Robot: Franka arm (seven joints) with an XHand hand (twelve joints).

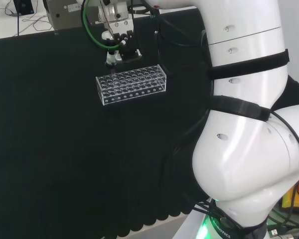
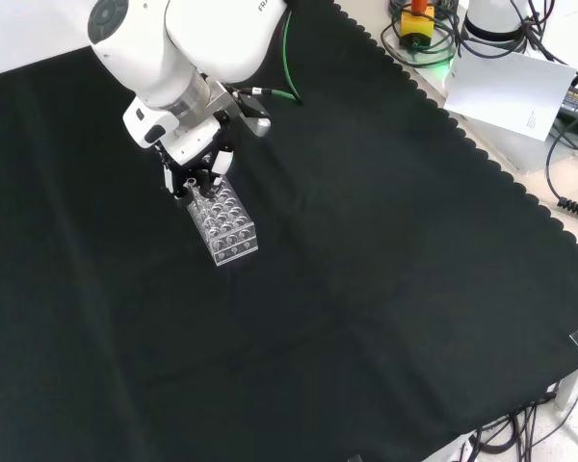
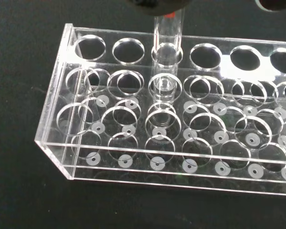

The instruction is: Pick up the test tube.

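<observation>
**Test tube in the rack, hand closed on its upper end**

Test tube, clear glass (image 3: 166, 57): stands upright in a hole of the clear acrylic rack (image 3: 57, 143), in the row of holes on the rack's side nearest the hand. Its rounded lower end hangs above the rack's floor, between the upper and lower perforated plates. A trace of red shows at the tube's upper end, just under the fingers.

Rack: clear rectangular acrylic block with several rows of round holes, resting flat on the black cloth (image 1: 50, 149). In the head view the rack (image 1: 131, 84) lies with its long side running left to right, slightly tilted upward to the right. In the front view the rack (image 2: 225, 224) runs diagonally, its upper end under the hand.

Hand, black and white (image 1: 117, 46): directly over the rack's left end in the head view, fingers pointing down. In the front view the hand (image 2: 198, 173) touches down at the rack's upper end. Dark fingertips (image 3: 155, 5) are pinched around the tube's upper end.

White arm link (image 1: 244, 124) stands well to the right of the rack in the head view.
</observation>
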